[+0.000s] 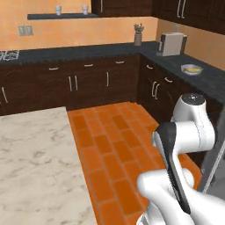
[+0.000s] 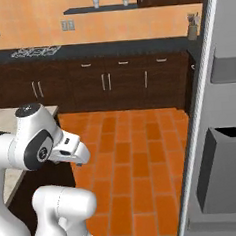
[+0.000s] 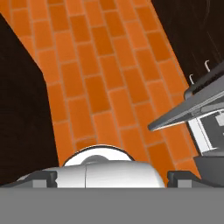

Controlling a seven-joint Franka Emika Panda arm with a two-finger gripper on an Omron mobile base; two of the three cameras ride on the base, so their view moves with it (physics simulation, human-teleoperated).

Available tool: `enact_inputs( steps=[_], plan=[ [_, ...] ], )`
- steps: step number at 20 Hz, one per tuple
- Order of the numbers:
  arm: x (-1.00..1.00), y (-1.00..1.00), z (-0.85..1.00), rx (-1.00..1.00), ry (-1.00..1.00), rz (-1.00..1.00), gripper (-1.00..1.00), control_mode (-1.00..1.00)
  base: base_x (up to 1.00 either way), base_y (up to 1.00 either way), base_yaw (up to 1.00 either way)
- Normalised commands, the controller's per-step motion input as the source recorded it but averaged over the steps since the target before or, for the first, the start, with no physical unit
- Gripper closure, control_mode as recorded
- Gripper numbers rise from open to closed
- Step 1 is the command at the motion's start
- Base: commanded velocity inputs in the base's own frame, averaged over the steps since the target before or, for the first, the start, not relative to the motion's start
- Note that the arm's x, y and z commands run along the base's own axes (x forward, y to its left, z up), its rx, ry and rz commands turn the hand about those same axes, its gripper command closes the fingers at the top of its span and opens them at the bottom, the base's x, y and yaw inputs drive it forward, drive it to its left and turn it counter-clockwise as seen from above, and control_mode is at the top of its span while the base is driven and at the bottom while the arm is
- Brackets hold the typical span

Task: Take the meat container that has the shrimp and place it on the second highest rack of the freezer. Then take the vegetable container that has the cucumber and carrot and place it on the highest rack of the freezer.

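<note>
The freezer's open door [image 2: 211, 132] rises at the right of the right base view, silver-grey with grey door bins [image 2: 227, 174]. Its edge [image 1: 214, 165] also shows beside my arm, and the door [image 3: 192, 105] lies at the right of the hand view. The freezer's white interior and racks are out of view, and so is the shrimp container. On the right-hand dark counter sits a pale bowl [image 1: 192, 69] holding something yellowish and orange, too small to make out. My gripper [image 3: 113, 177] points at the tiled floor, fingertips [image 3: 41, 177] wide apart, open and holding nothing.
A marble island top [image 1: 35, 154] fills the lower left, and its corner [image 2: 0, 124] is by my arm. Orange tile floor [image 1: 114, 140] runs between the island and the dark cabinets [image 1: 88, 81]. A coffee machine [image 1: 171, 44] and a utensil jar [image 1: 138, 37] stand on the counter.
</note>
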Motion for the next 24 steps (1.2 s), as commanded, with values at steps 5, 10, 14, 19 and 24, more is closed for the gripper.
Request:
enact_inputs(
  steps=[5, 10, 14, 19, 24],
  plan=[
    [0.0, 0.0, 0.0, 0.0, 0.0, 0.0, -1.0, 1.0, 1.0, 0.25, -0.04],
    [0.0, 0.0, 0.0, 0.0, 0.0, 0.0, -1.0, 1.0, 1.0, 0.43, -0.15],
    [0.0, 0.0, 0.0, 0.0, 0.0, 0.0, -1.0, 1.0, 1.0, 0.13, -0.22],
    [0.0, 0.0, 0.0, 0.0, 0.0, 0.0, -1.0, 1.0, 1.0, 0.11, -0.28],
    [0.0, 0.0, 0.0, 0.0, 0.0, 0.0, -1.0, 1.0, 1.0, 0.16, -0.33]
  ],
)
